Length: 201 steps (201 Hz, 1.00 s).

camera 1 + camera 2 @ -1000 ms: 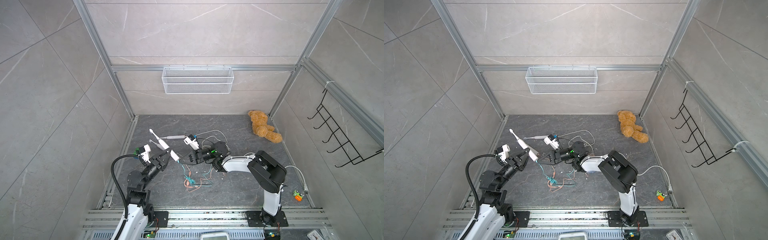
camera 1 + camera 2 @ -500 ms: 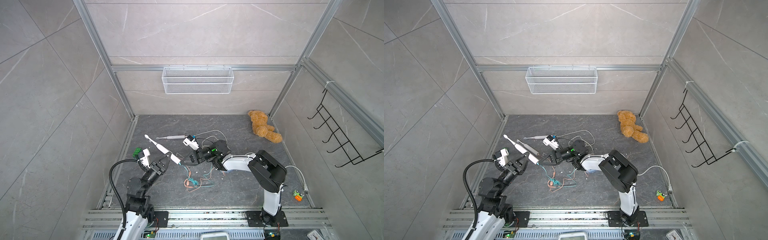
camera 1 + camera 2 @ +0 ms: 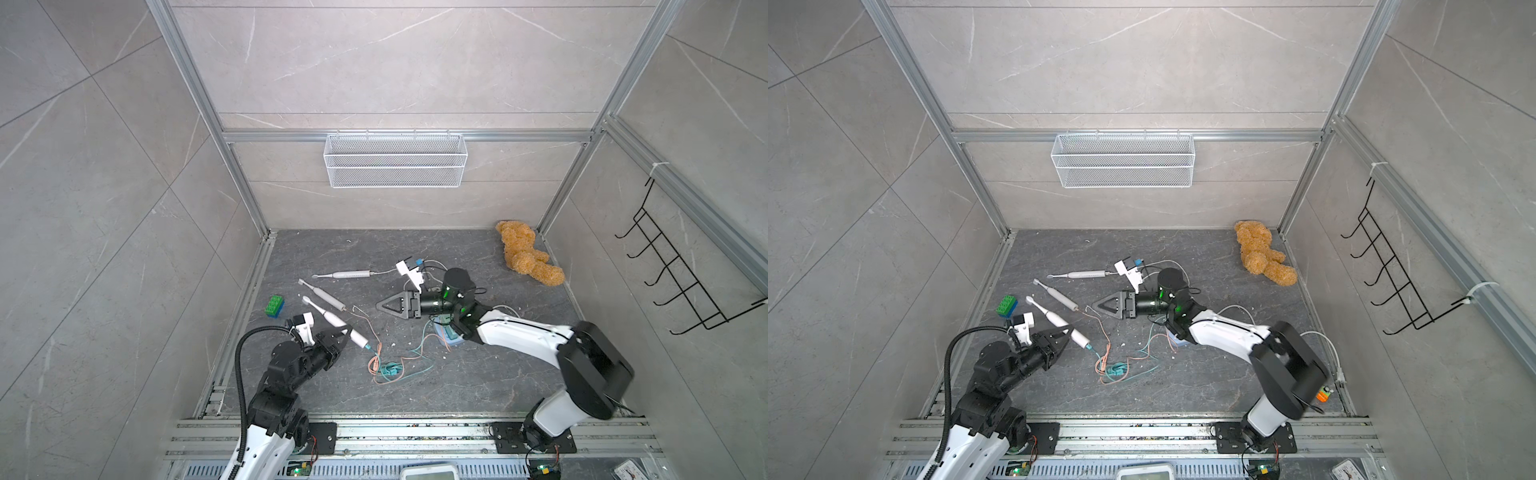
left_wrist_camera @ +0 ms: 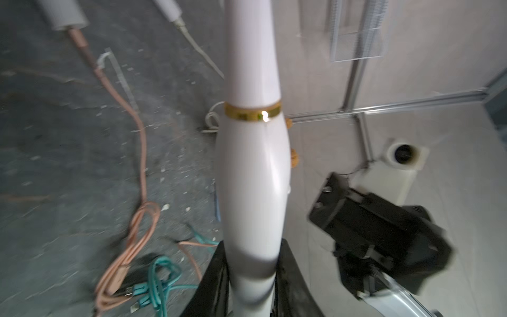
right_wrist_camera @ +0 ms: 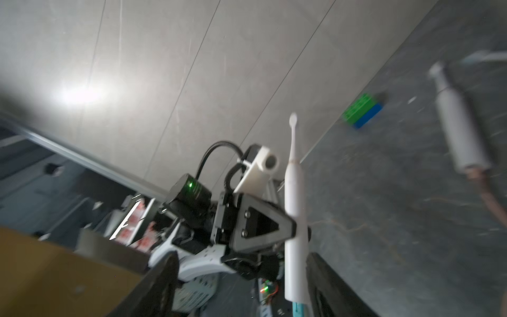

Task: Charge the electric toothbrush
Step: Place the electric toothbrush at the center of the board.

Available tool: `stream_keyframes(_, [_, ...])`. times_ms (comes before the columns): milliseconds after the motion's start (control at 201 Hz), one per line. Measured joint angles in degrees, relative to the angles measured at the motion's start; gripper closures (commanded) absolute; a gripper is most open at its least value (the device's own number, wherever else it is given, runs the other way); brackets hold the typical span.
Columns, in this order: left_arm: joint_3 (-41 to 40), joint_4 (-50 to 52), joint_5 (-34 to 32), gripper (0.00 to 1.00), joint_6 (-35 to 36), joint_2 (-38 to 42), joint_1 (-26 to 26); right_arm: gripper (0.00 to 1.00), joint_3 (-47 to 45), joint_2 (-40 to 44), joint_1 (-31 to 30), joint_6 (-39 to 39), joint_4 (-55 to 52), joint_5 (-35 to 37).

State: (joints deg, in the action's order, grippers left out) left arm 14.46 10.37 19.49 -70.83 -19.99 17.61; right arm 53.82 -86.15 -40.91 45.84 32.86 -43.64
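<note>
With the back wall as twelve o'clock, the left gripper sits at about eight o'clock on the grey floor. Its jaws are pinched narrow around the lower handle of the white electric toothbrush. The brush is tilted, with its head aimed toward ten o'clock and its base toward four. A teal cable is plugged into that base and trails off into a tangle with a pink cable near six o'clock. The right gripper hangs near the centre and points at nine o'clock. Its jaws are spread wide around nothing, clear of the brush. Two more toothbrushes lie toward eleven o'clock.
</note>
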Motion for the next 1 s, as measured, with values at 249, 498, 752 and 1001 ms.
stream_keyframes(249, [5.33,14.71,-8.76,1.0,5.44,-15.82,0.0,0.0,0.2,15.61,-0.07,-24.63,-27.96,26.62])
stream_keyframes(498, [6.43,14.97,-14.16,0.99,10.54,-32.89,-0.22,0.0,-2.93,27.19,-0.04,-33.94,-41.75,52.15])
stream_keyframes(752, [8.7,13.03,-16.44,0.42,12.98,-39.85,-0.24,0.0,-9.03,34.75,-0.04,-36.54,-44.35,79.54])
stream_keyframes(1001, [13.6,14.62,-18.67,0.0,13.92,-42.6,-0.28,0.0,-25.35,36.33,1.95,-44.41,-27.34,94.79])
